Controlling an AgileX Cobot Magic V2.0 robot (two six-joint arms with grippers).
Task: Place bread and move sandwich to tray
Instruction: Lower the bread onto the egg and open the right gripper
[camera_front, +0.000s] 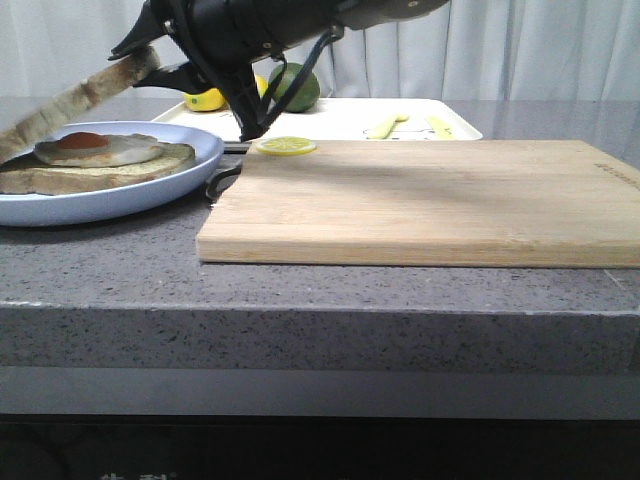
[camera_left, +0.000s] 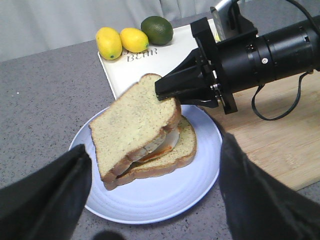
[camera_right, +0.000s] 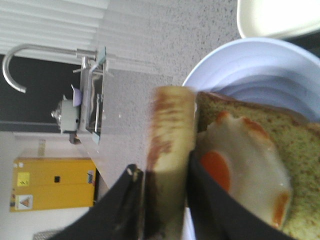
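Note:
The bread hangs tilted over the sandwich, a slice with a fried egg on the pale blue plate. My right gripper is shut on the bread's upper edge. In the left wrist view the bread leans over the egg slice, its low edge down on it, gripped by the right gripper. The right wrist view shows the crust between my right gripper's fingers, beside the egg. My left gripper is open and empty above the plate. The white tray lies behind.
A pale wooden cutting board lies right of the plate, with a lemon slice at its far left corner. Two lemons and a lime sit at the tray's far end. Small yellow pieces lie on the tray.

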